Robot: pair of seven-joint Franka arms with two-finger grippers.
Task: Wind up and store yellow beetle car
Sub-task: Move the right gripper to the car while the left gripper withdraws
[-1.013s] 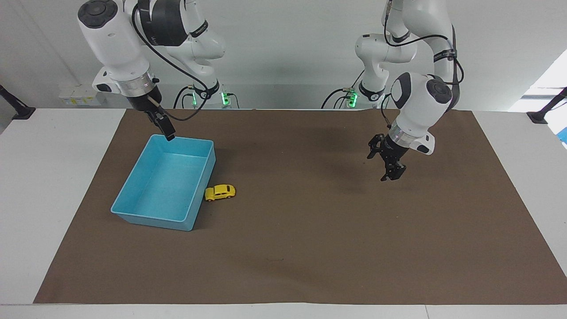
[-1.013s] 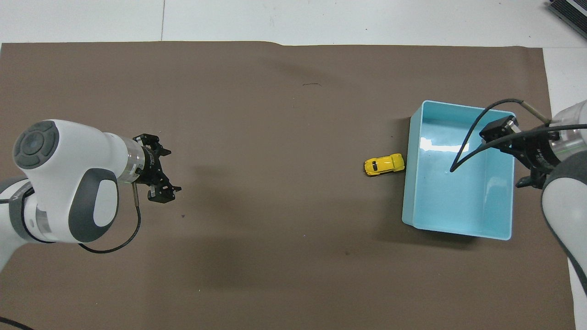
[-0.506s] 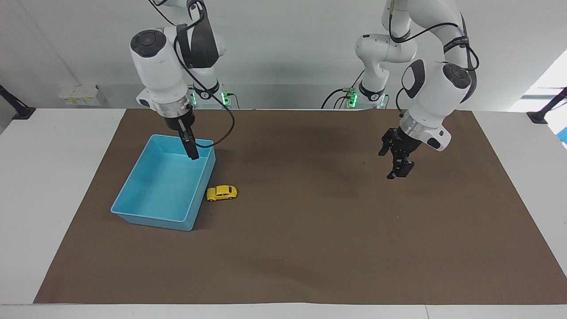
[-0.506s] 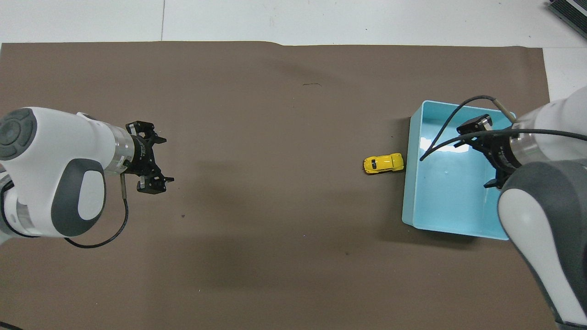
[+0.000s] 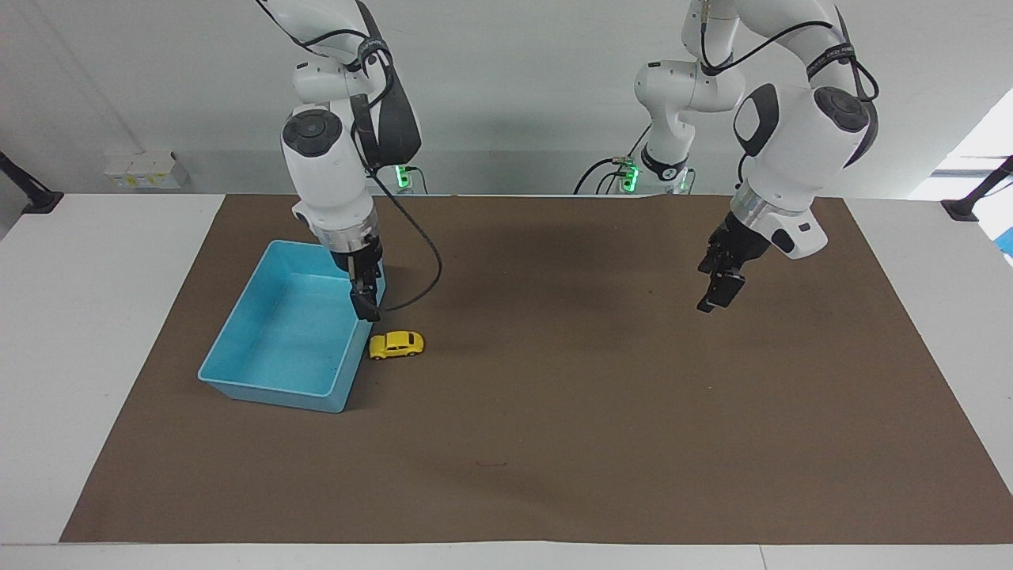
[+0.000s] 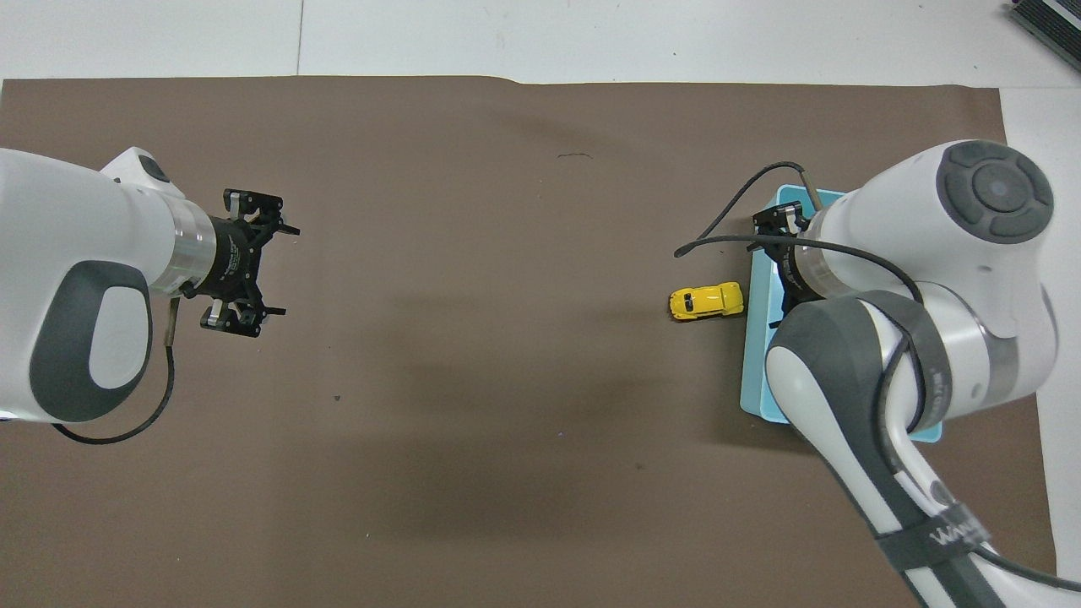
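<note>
Brown mat: covers most of the white table; unchanged from the earlier frames.
Yellow beetle car: sits on the mat on its wheels, just beside the blue tray's long wall on the side toward the left arm's end of the table, at most touching it. Same spot as half a second ago; a second ago it sat slightly closer to the wall.
Blue tray: landmark, at the right arm's end of the mat; nothing lies inside. Has not moved.
Right gripper: a second ago it hung over the tray's side away from the car, then moved over the tray interior; now it has crossed to the tray wall next to the car and come lower. It hangs over that wall, well above the car, not touching it. Fingers look spread apart and hold nothing. In the overhead view the right arm now hides most of the tray.
Left gripper: over bare mat, well apart from the tray, toward the left arm's end. Compared with a second ago it has drawn further away from the tray and turned. Fingers stand wide, holding nothing.
Car status: not grasped, not in the tray.
</note>
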